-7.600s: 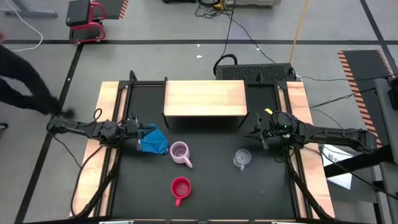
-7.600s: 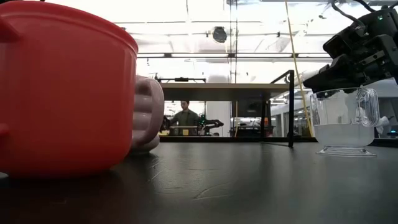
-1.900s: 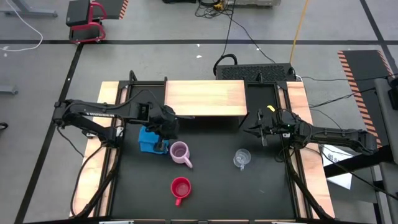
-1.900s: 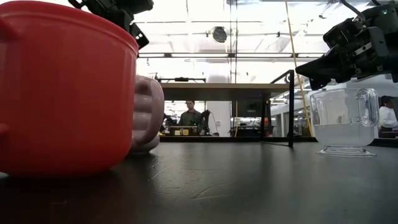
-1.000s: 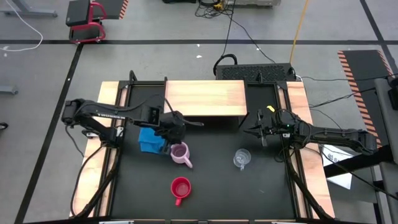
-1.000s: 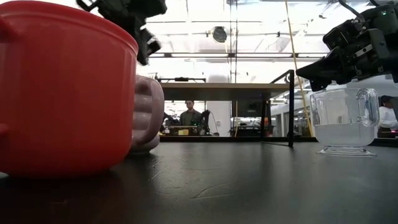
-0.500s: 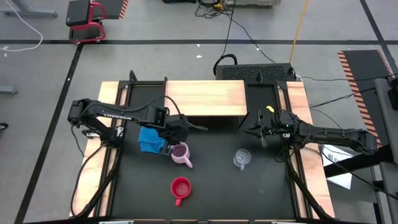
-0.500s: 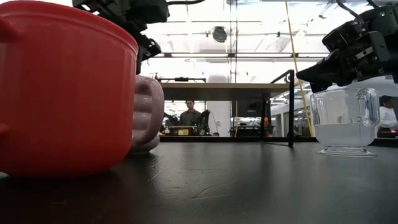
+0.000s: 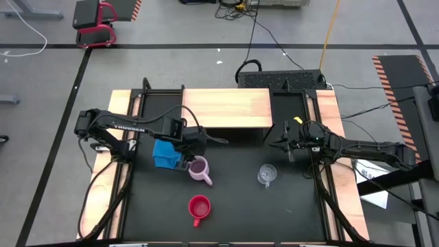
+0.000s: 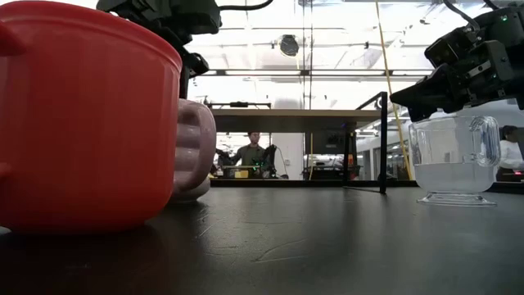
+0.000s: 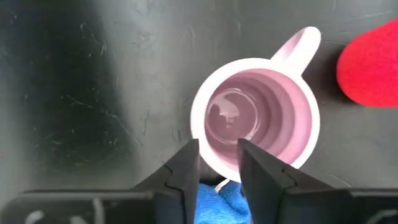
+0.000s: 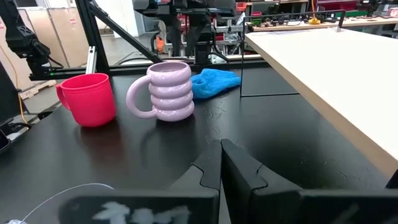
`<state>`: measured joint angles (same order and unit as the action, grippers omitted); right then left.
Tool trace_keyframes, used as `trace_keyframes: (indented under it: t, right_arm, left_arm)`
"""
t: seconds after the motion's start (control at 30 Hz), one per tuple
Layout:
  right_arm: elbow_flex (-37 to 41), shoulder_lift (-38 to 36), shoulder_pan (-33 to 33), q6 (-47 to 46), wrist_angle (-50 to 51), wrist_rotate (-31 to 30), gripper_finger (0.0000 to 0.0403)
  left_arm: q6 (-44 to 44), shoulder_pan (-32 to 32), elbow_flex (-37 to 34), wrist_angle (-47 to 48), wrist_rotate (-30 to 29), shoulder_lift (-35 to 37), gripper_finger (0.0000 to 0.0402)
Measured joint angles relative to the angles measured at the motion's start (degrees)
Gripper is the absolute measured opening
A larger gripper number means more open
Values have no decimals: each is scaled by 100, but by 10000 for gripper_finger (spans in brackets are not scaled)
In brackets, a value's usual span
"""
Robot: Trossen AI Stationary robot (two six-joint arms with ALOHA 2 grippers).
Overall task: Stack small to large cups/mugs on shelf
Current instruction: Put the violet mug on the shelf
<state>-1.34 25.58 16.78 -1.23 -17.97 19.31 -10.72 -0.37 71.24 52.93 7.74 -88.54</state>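
The pale lilac mug (image 9: 199, 169) stands upright on the black table, its handle toward the near right. My left gripper (image 11: 217, 149) is open and points down over the mug's far-left rim, one finger over the hollow and one over the outer wall. The red mug (image 9: 199, 208) stands nearer the front edge, and the clear glass cup (image 9: 266, 175) stands to the right. The wooden shelf (image 9: 226, 108) stands at the back with nothing on its top. My right gripper (image 9: 287, 146) hovers shut at the right, beyond the glass cup. My left gripper has its open fingers on either side of the lilac mug's rim (image 11: 217, 159), on the side away from the handle, coming from above. Whether either finger touches the rim I cannot tell. The mug stands with its base on the table.
A blue cloth (image 9: 164, 154) lies just left of the lilac mug, beside my left gripper. Wooden strips (image 9: 118, 137) run along the table's left and right sides. A person (image 10: 248, 154) shows in the room far behind the table.
My left gripper has moved a little toward the table's right and near edges and come down over the lilac mug's rim. The mugs, the glass cup and the cloth have stayed in place.
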Motion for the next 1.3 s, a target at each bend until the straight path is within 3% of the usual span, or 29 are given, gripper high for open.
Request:
trace_keyframes:
  t: [0.37,1.3]
  right_arm:
    - [0,0,0,0,4,2,0]
    - [2,20,0,20,70,4,0]
  left_arm:
    - [78,147,0,-55,267,1,160]
    - [6,103,-9,-243,444,-410,161]
